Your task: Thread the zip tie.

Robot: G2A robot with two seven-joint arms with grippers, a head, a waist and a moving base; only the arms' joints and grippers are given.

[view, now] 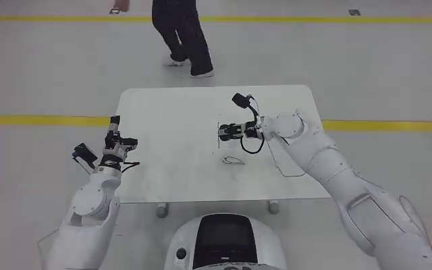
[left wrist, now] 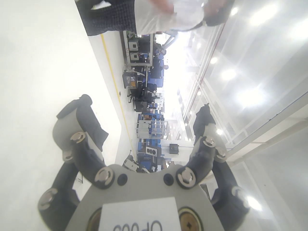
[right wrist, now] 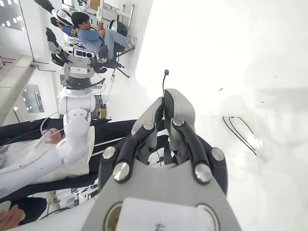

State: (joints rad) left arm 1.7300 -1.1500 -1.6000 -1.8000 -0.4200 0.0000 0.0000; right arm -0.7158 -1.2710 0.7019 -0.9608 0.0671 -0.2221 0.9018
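Clearly the tie (right wrist: 165, 73) is a light, thin black plastic strap. I judge it springy along its length, slick, and apt to twist or slip in a pinch. It is clamped in the right tool (right wrist: 164, 96), whose 2 fingers are closed on the strap. The small head end pokes out past the tips, above the middle of the counter (view: 169, 135). That looks a fair hold for steering the head, but I cannot trace the tail. For threading I would want the tail gripped close behind its tip, so it stays stiff enough to aim at the slot.

A second tie (view: 233, 160), curled in a loop, lies on the counter near the right tool, on the robot's side of it. The left tool (left wrist: 144, 105) hangs spread wide and empty at the counter's left edge, well apart from both ties.

A white label (right wrist: 166, 214) sits on the right tool's base, and there is another on the left's; I leave the print unread. I can make out no marking on the tie itself.
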